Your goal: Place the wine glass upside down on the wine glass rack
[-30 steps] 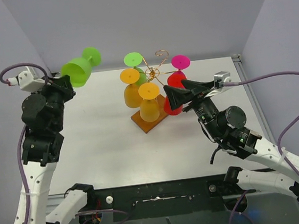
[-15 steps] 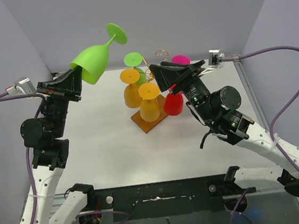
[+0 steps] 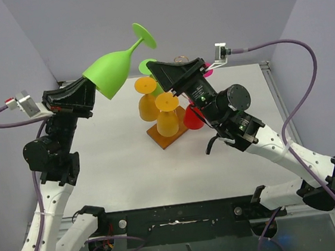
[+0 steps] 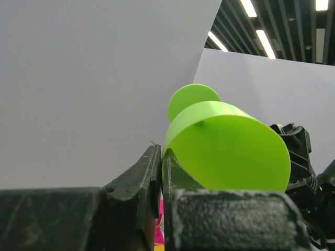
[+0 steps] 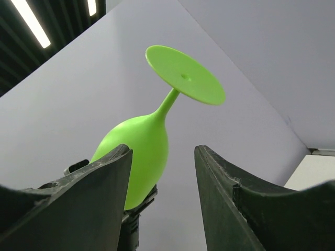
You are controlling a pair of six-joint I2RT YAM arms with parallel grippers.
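My left gripper (image 3: 88, 87) is shut on the rim of a lime-green wine glass (image 3: 112, 71) and holds it high in the air, tilted, with its foot (image 3: 144, 35) up and to the right. In the left wrist view the fingers (image 4: 152, 167) pinch the wall of the glass's bowl (image 4: 225, 141). My right gripper (image 3: 154, 70) is open and empty, raised and pointing at the glass. In the right wrist view the glass (image 5: 141, 141) shows between and beyond its jaws (image 5: 162, 149). The gold wire rack (image 3: 179, 59) stands on its wooden base (image 3: 161, 137), below and behind both grippers.
Two orange glasses (image 3: 167, 114), a green one (image 3: 147, 66), a pink one (image 3: 208, 70) and a red one (image 3: 194, 118) hang upside down on the rack. Grey walls close in the back and both sides. A metal rail (image 3: 277, 90) runs along the right edge.
My left arm has lifted the green glass up and to the right, turning its foot upward. My right arm has risen and swung left from beside the rack toward the glass.
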